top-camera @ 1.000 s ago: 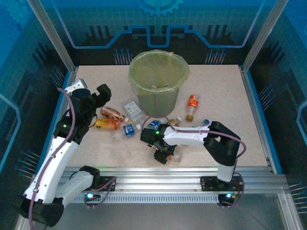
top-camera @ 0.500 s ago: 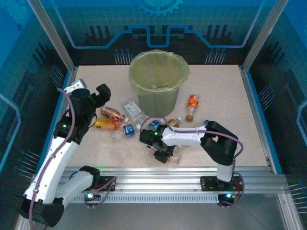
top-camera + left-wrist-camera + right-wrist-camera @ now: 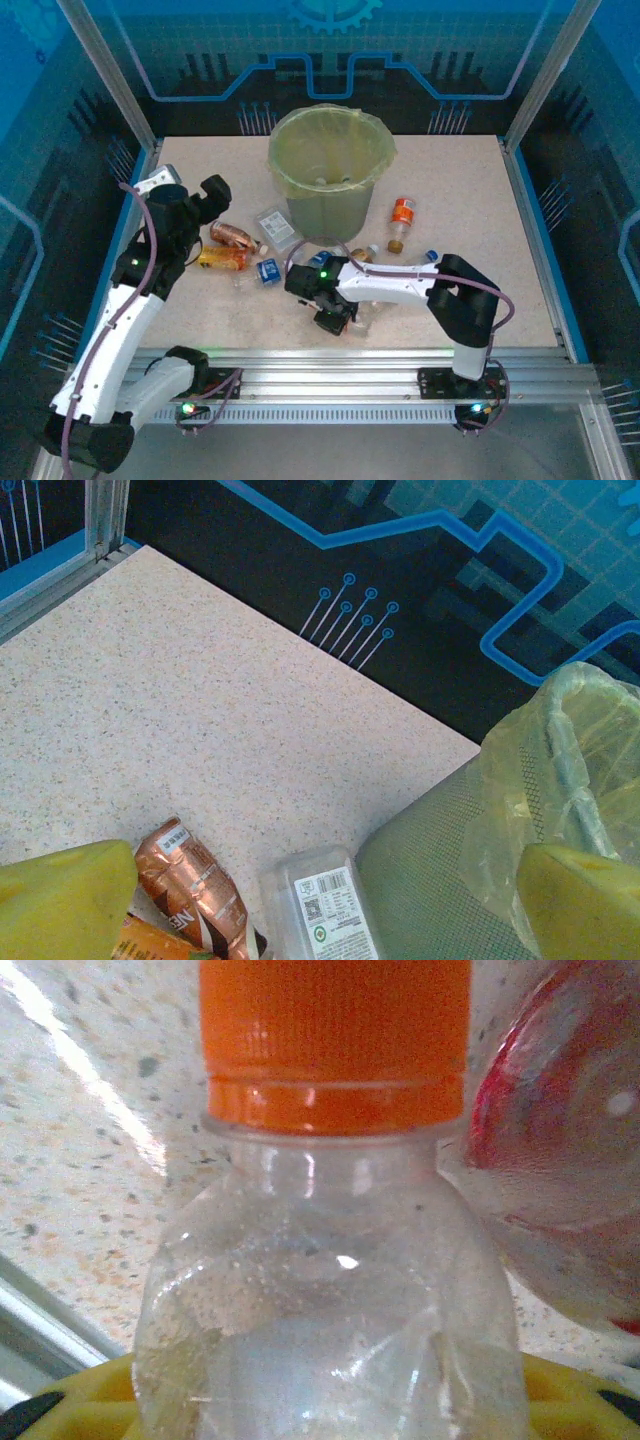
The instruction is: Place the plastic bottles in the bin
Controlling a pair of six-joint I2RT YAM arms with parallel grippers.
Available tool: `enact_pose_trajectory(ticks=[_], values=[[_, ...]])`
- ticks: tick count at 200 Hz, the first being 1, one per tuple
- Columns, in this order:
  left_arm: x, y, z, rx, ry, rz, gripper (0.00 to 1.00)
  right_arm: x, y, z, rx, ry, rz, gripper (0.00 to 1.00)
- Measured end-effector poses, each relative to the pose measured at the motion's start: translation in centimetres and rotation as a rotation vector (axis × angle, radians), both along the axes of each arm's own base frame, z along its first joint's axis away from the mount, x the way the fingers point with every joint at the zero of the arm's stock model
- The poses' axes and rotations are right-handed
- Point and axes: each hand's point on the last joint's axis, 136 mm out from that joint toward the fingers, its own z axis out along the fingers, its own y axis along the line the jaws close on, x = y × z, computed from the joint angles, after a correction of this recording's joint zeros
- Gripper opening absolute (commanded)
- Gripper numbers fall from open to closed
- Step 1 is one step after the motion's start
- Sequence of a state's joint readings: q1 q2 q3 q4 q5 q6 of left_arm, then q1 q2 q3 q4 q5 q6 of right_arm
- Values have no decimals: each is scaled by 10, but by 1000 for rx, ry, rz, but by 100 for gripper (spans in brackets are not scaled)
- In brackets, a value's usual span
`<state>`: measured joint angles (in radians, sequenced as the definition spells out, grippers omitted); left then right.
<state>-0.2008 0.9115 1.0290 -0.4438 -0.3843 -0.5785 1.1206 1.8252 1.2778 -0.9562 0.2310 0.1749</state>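
Two arms inspected over a speckled surface.

Left hand: raised above the left part of the surface, near the bin. Its yellow fingers stand spread wide, one at each lower corner of the wrist view. A copper-coloured bottle and a flat clear container lie on the surface below the gap, just beside the bin's wall.

Right hand: low over the near middle of the surface, its arm reaching leftward from its base. Its fingers sit against both sides of a clear orange-capped bottle, pinching it. The cap points away from the wrist, and the speckled surface is directly behind the bottle. A red-labelled bottle lies just beside it; whether the two touch cannot be told.

Bin: round, green, bag-lined, upright at the far middle of the surface. Pale items show at its bottom, too small to identify.

Loose bottles outside the bin:
- An orange bottle and a blue-labelled bottle lie left of the right hand.
- An orange-labelled bottle lies right of the bin, well apart from both hands.
- A brown bottle lies just behind the right arm.
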Motion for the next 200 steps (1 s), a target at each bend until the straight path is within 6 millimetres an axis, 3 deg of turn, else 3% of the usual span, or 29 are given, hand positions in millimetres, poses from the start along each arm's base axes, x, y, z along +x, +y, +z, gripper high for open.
enact_pose_trajectory(ticks=[43, 136, 170, 200], values=[[0, 0, -1, -1, 2, -2, 99, 0, 15, 42, 103, -36, 13, 27], [2, -2, -3, -8, 11, -9, 99, 15, 41, 162, 425, -148, -9, 18], [2, -4, -6, -26, 15, -13, 99, 58, 33, 216, 605, -247, -121, 17], [2, -6, -10, -35, 27, -24, 99, 103, 22, 281, 789, -394, -218, 19]])
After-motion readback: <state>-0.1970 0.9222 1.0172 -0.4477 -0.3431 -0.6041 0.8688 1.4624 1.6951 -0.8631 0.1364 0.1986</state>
